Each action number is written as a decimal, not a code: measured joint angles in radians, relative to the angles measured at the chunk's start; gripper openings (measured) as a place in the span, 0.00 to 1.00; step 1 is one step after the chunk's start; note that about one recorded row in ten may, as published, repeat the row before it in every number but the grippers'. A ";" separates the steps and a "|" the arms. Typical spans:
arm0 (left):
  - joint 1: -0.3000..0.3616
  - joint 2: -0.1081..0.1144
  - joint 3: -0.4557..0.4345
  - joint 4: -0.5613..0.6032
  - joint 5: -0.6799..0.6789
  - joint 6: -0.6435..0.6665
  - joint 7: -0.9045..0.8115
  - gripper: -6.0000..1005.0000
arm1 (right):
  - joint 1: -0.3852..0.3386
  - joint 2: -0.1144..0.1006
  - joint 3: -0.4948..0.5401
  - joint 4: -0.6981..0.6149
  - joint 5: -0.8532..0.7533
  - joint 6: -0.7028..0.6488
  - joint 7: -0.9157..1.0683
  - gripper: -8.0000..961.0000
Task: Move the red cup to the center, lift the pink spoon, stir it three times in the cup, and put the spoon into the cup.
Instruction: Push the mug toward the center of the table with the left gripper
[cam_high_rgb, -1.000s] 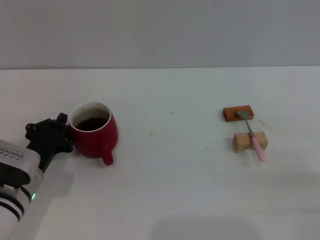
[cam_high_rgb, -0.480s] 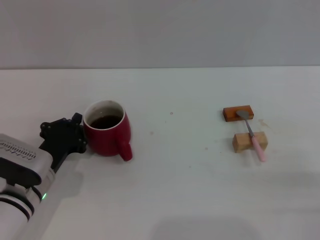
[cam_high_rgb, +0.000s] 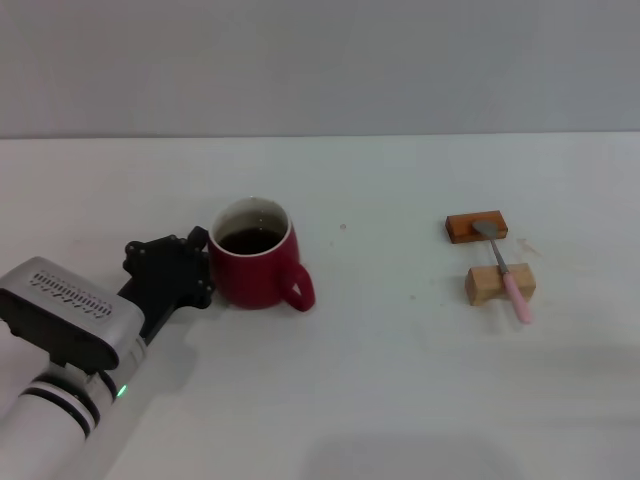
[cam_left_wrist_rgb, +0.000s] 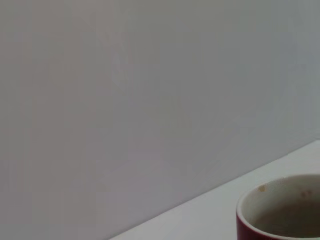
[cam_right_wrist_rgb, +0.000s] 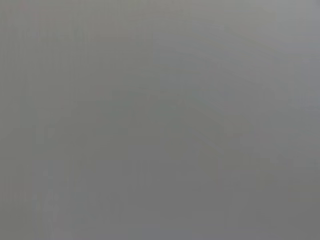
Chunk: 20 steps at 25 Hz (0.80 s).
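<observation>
Quick count of what's on the table (cam_high_rgb: 400, 400): one red cup (cam_high_rgb: 255, 270) left of center in the frame, with one handle and dark liquid in it. One pink spoon (cam_high_rgb: 505, 270) over on the right. Two wooden blocks under it, one orange-brown (cam_high_rgb: 462, 228) and one tan (cam_high_rgb: 482, 286). One robot gripper (cam_high_rgb: 185, 265) in view, lower left.

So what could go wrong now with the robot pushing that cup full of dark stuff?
1. The red cup holds dark liquid; a jerk from the left gripper at its side might slosh it onto the table.
2. The handle faces away from the gripper, so the cup could perhaps twist as it moves.
3. The pink spoon only rests across two wooden blocks, so a bump may knock it off.
</observation>
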 joint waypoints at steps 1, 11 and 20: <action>-0.002 0.000 0.005 -0.003 0.000 -0.002 0.000 0.06 | 0.000 0.000 0.000 0.000 0.000 0.000 0.000 0.83; -0.009 0.001 0.013 0.008 -0.005 -0.005 0.009 0.06 | -0.001 0.000 0.000 0.000 0.000 0.000 0.000 0.83; -0.032 0.001 0.002 0.030 -0.004 -0.012 0.010 0.07 | -0.002 0.000 0.000 0.000 0.000 0.000 0.000 0.83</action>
